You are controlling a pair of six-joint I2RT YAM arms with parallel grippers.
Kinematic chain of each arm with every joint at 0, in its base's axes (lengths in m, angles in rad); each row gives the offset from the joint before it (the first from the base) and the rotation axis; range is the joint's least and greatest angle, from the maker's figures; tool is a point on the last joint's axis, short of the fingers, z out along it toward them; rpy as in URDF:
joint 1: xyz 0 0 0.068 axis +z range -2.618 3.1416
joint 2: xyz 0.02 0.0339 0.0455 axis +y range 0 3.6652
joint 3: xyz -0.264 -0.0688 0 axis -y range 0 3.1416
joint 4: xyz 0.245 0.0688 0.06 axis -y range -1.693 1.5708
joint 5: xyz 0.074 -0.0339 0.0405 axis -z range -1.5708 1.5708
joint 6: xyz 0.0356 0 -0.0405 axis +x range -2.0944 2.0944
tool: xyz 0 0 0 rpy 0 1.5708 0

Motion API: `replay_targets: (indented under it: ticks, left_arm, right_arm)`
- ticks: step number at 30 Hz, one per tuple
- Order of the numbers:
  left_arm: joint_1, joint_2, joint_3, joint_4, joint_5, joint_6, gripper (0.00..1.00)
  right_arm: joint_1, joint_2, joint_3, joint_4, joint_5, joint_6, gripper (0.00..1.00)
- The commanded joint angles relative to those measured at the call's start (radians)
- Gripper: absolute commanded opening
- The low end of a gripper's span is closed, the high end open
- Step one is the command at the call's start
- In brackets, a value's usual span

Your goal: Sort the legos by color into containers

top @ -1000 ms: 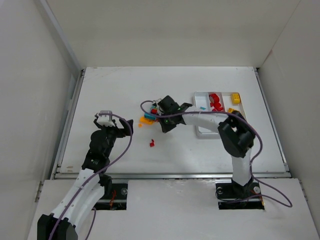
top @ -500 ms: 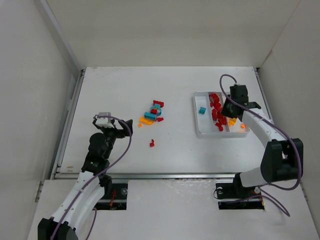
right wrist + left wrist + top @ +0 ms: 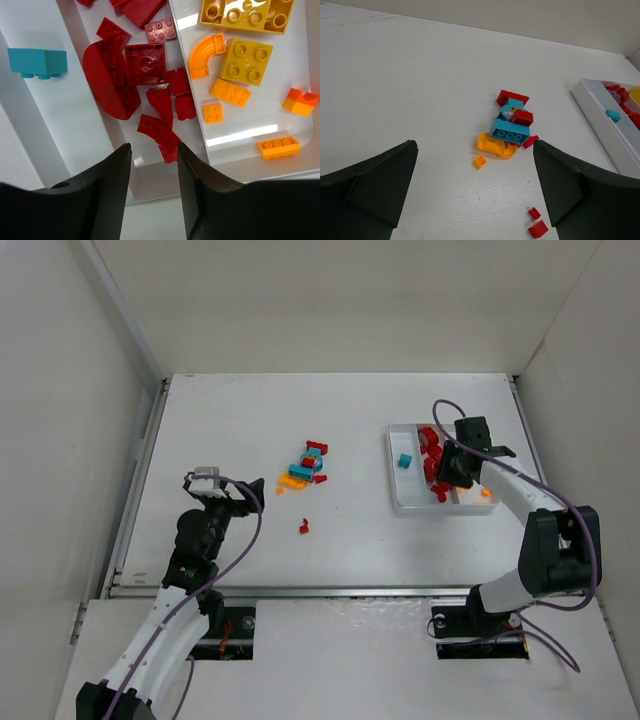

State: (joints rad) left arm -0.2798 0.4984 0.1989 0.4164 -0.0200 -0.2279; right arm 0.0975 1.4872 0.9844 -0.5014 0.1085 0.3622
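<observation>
My right gripper (image 3: 447,472) hangs over the white tray (image 3: 391,465), open, with nothing between its fingers (image 3: 154,147). Below it the middle container holds several red legos (image 3: 145,62). A teal brick (image 3: 37,62) lies in the left container, and yellow and orange pieces (image 3: 246,61) lie in the right one. My left gripper (image 3: 228,488) is open and empty (image 3: 474,145), short of the loose pile (image 3: 308,465). That pile has a teal brick (image 3: 512,131), red pieces and an orange arch (image 3: 492,145). Two small red legos (image 3: 536,222) lie by its right finger.
A tiny orange lego (image 3: 480,161) sits apart from the pile, toward my left gripper. The tray's long side wall (image 3: 600,125) shows at the right of the left wrist view. Raised walls border the table on the left, back and right.
My right arm swung from the loose pile across to the tray, and its jaws have parted over the red container. The left arm has hardly moved.
</observation>
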Motion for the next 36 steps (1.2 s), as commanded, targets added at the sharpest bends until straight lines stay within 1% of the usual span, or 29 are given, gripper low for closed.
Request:
replay_targets:
  ticks: [1, 2, 4, 5, 6, 7, 8, 9, 10, 11, 13, 14, 15, 17, 18, 20, 22, 25, 28, 29, 32, 35, 36]
  left_arm:
    - [0.001, -0.038, -0.016, 0.064, -0.006, 0.012, 1.0]
    - [0.001, -0.053, -0.026, 0.064, -0.006, 0.021, 1.0]
    - [0.001, -0.066, -0.026, 0.05, -0.006, 0.073, 1.0]
    - [0.001, -0.076, -0.026, 0.041, -0.042, 0.073, 1.0]
    - [0.001, -0.077, -0.026, 0.041, -0.055, 0.073, 1.0]
    - [0.001, -0.077, -0.026, 0.032, -0.055, 0.073, 1.0]
    - [0.001, -0.077, -0.026, 0.032, -0.055, 0.073, 1.0]
    - [0.001, -0.067, -0.016, 0.032, -0.055, 0.073, 1.0]
    - [0.001, -0.067, -0.016, 0.032, -0.046, 0.084, 1.0]
    - [0.001, -0.057, -0.016, 0.032, -0.046, 0.084, 1.0]
    - [0.001, -0.057, -0.016, 0.032, -0.035, 0.084, 1.0]
    - [0.001, -0.057, -0.016, 0.032, -0.035, 0.084, 1.0]
    - [0.001, -0.057, -0.016, 0.032, -0.035, 0.084, 1.0]
    - [0.001, -0.047, -0.007, 0.032, -0.035, 0.084, 1.0]
    - [0.001, -0.047, -0.007, 0.032, -0.035, 0.084, 1.0]
    - [0.001, -0.047, -0.007, 0.032, -0.035, 0.084, 1.0]
    - [0.001, -0.047, -0.007, 0.032, -0.035, 0.084, 1.0]
    - [0.001, -0.038, -0.007, 0.032, -0.035, 0.084, 1.0]
    - [0.001, -0.038, -0.007, 0.032, -0.035, 0.084, 1.0]
    - [0.001, -0.038, -0.007, 0.032, -0.035, 0.084, 1.0]
    - [0.001, -0.038, -0.007, 0.032, -0.035, 0.084, 1.0]
    - [0.001, -0.038, -0.007, 0.032, -0.035, 0.084, 1.0]
    - [0.001, -0.038, -0.007, 0.032, -0.035, 0.084, 1.0]
  right_arm:
    - [-0.007, -0.06, 0.014, -0.002, 0.01, -0.032, 0.48]
    - [-0.007, -0.07, 0.028, -0.02, 0.01, -0.045, 0.5]
    - [0.069, -0.1, 0.055, -0.055, 0.04, -0.058, 0.53]
    - [0.115, -0.111, 0.056, -0.055, 0.049, -0.08, 0.55]
    - [0.172, -0.111, 0.069, -0.055, 0.06, -0.089, 0.56]
    - [0.302, -0.12, 0.08, -0.027, 0.06, -0.089, 0.57]
    - [0.37, -0.098, 0.08, -0.005, 0.06, -0.098, 0.63]
    - [0.499, -0.035, 0.112, 0.035, 0.015, -0.098, 0.68]
    - [0.562, -0.035, 0.112, 0.046, 0.014, -0.112, 0.68]
    - [0.618, 0.06, 0.164, 0.046, 0.014, -0.112, 0.68]
    - [0.711, 0.166, 0.235, 0.034, 0.036, -0.112, 0.68]
    - [0.782, 0.214, 0.27, 0.021, 0.036, -0.112, 0.68]
    - [0.813, 0.296, 0.337, 0.021, 0.036, -0.112, 0.68]
    - [0.878, 0.359, 0.4, -0.003, -0.001, -0.095, 0.68]
    - [0.89, 0.407, 0.452, -0.003, -0.015, -0.085, 0.68]
    - [0.901, 0.439, 0.491, -0.014, -0.024, -0.043, 0.74]
    - [0.913, 0.481, 0.534, -0.014, -0.035, -0.01, 0.77]
    - [0.913, 0.557, 0.598, -0.069, -0.009, 0.003, 0.77]
    - [0.923, 0.611, 0.64, -0.114, 0.017, 0.012, 0.7]
    - [0.923, 0.631, 0.649, -0.114, 0.017, 0.012, 0.61]
    - [0.944, 0.631, 0.649, -0.123, 0.017, 0.012, 0.45]
    - [0.944, 0.631, 0.649, -0.123, 0.017, 0.012, 0.45]
    - [0.944, 0.631, 0.649, -0.134, 0.017, 0.012, 0.47]
